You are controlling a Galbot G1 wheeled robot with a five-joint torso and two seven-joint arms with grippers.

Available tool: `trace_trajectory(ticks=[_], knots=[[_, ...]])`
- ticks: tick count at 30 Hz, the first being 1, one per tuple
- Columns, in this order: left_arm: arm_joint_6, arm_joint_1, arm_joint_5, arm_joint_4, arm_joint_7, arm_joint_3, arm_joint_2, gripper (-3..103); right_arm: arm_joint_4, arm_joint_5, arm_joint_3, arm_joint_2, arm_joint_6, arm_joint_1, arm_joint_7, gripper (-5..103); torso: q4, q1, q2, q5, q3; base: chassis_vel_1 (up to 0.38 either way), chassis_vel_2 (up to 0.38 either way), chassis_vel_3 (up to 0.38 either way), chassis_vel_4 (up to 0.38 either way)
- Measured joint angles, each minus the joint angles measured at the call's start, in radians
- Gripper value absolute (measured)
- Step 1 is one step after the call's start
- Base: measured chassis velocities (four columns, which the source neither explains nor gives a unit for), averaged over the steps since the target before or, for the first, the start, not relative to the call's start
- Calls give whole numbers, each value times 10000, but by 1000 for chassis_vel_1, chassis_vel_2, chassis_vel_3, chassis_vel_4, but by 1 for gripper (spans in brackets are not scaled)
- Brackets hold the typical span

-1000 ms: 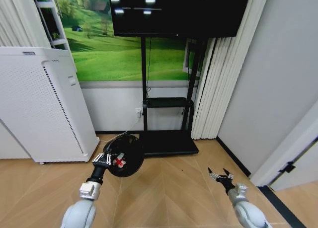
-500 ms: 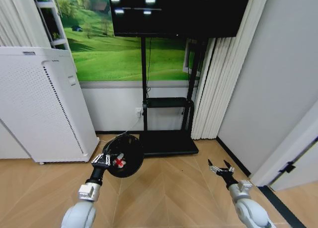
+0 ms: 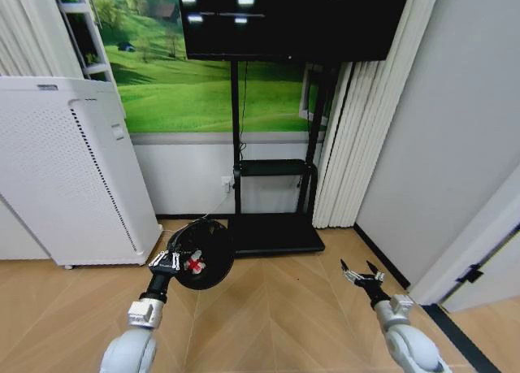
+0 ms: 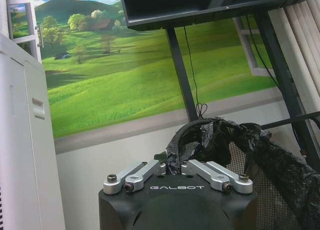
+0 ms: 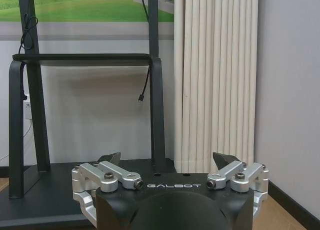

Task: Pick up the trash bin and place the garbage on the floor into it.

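- While the left gripper (image 3: 174, 258) pinched its lined rim, the trash bin (image 3: 203, 253) hung tipped above the floor (image 3: 268, 324), just before the TV stand (image 3: 272, 231) — red-and-white garbage (image 3: 195, 265) inside.
- Right of that stand, the right gripper (image 3: 363, 275) hovered spread, empty.

The room is evenly and brightly lit. Ceiling lights show as small white patches of glare on the dark TV screen (image 3: 292, 15). Shadows are soft: a faint one falls on the wall behind the TV stand (image 5: 90, 115), and a mild one lies under the air purifier (image 3: 69, 170). The head view bends straight lines near its edges, so the curtain (image 3: 366, 129) and wall lean outward. Both wrist views are sharp on the background, while the black gripper bodies close to the lens look dark and slightly soft.
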Motion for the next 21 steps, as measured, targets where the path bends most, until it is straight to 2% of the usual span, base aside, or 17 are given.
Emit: trace_trajectory(ticks=[10,20,21], knots=[[-25,40,6,25,-3,5,-74,7,-9,-3,-9,-5,0,5,0,100,-1,0,0,1,0,21,20,-25,-26],[-94,95,25,18,-5,-24,-109,7,-11,-4,-18,-6,0,7,3,100,1,-1,-1,2,0,184,180,-178,-185],[-100,101,28,18,-6,-23,-116,7,-11,-4,-19,-7,0,7,3,100,2,0,-2,-9,1,236,233,-225,-249]])
